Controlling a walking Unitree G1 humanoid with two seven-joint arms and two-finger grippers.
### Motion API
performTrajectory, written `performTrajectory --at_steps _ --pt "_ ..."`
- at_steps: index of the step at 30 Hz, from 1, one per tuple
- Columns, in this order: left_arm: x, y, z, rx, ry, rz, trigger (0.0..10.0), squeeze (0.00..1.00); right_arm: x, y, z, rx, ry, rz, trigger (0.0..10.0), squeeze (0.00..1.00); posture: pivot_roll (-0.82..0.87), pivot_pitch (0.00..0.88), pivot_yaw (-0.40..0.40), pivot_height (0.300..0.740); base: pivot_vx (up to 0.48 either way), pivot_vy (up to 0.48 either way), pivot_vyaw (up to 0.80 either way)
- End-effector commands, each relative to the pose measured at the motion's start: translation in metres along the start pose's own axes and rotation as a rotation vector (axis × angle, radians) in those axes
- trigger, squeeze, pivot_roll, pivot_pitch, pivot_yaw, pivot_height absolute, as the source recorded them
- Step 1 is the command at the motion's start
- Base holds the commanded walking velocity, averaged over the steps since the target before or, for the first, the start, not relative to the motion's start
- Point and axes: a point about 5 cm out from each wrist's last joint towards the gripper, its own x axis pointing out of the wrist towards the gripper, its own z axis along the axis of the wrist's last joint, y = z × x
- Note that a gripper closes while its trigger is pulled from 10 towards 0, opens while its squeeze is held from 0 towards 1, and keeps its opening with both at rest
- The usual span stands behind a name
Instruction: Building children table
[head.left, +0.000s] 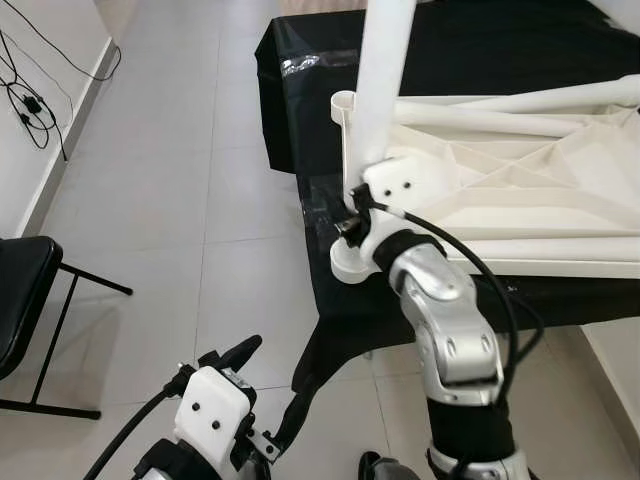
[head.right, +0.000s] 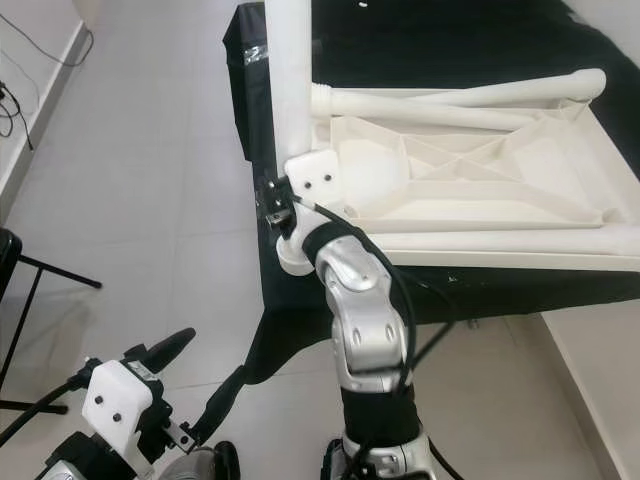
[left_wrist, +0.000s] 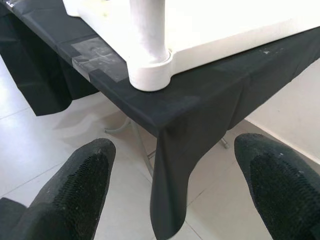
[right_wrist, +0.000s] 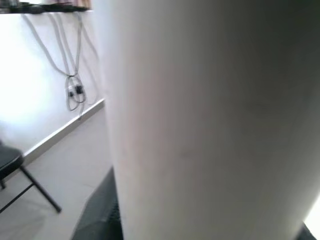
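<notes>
A white plastic children's table top (head.left: 520, 190) lies upside down on a table covered in black cloth (head.left: 450, 50). One white leg (head.left: 385, 80) stands upright in the round corner socket (head.left: 350, 262) at the near left corner. My right gripper (head.left: 352, 205) is shut on this leg low down, just above the socket; the leg (right_wrist: 210, 120) is right up against the right wrist camera. Two more white legs (head.right: 470, 95) lie loose across the far side of the top. My left gripper (left_wrist: 175, 165) hangs open, about level with the table top, in front of the cloth-covered corner.
A black chair (head.left: 20, 290) stands on the tiled floor at the left. Cables (head.left: 30, 100) hang by the left wall. The black cloth (left_wrist: 170, 200) drapes down from the table corner. A white wall runs along the right.
</notes>
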Motion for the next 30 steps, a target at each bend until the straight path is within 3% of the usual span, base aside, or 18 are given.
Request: performTrajectory --at_steps 1,5,12,13,14,17,20,23,24,30 --pt "0.0 0.003 -0.005 -0.003 0.015 0.03 10.0 0.0 -0.009 -0.004 -0.025 0.082 0.105 -0.043 10.0 1.0 0.06 0.233 -0.036 0.74 0.0 0.0 0.0" --pt "0.007 0.013 -0.009 0.011 0.018 0.07 10.0 0.0 -0.028 -0.006 -0.024 0.082 0.058 -0.03 10.0 1.0 0.04 0.206 -0.021 0.74 0.0 0.0 0.0" --pt "0.017 0.032 -0.015 0.103 0.049 0.187 10.0 0.0 -0.06 -0.02 -0.043 0.036 0.07 -0.028 10.0 1.0 0.01 0.172 0.002 0.74 0.0 0.0 0.0" --pt "0.018 0.035 -0.016 0.128 0.058 0.215 10.0 0.0 -0.069 -0.022 -0.052 0.016 0.096 -0.043 10.0 0.0 0.0 0.164 0.01 0.74 0.0 0.0 0.0" --pt "0.018 0.035 -0.016 0.128 0.058 0.215 10.0 0.0 -0.069 -0.022 -0.052 0.016 0.096 -0.043 10.0 0.0 0.0 0.164 0.01 0.74 0.0 0.0 0.0" --pt "0.022 0.051 -0.02 0.24 0.103 0.323 10.0 0.0 -0.095 -0.022 -0.079 -0.038 0.177 -0.107 10.0 0.0 -0.01 0.14 0.029 0.74 0.0 0.0 0.0" --pt "0.023 0.055 -0.024 0.247 0.128 0.337 10.0 0.0 -0.099 -0.02 -0.085 -0.05 0.193 -0.126 10.0 0.0 -0.01 0.127 0.036 0.74 0.0 0.0 0.0" --pt "0.024 0.064 -0.028 0.304 0.149 0.397 10.0 0.0 -0.101 -0.018 -0.086 -0.049 0.202 -0.151 10.0 0.0 -0.02 0.093 0.044 0.74 0.0 0.0 0.0" --pt "0.023 0.071 -0.031 0.345 0.16 0.464 10.0 0.0 -0.103 -0.019 -0.089 -0.045 0.22 -0.163 10.0 0.0 -0.01 0.08 0.041 0.74 0.0 0.0 0.0" --pt "0.018 0.078 -0.042 0.399 0.194 0.514 10.0 0.0 -0.104 -0.024 -0.098 -0.05 0.249 -0.183 10.0 0.0 -0.02 0.055 0.039 0.74 0.0 0.0 0.0"
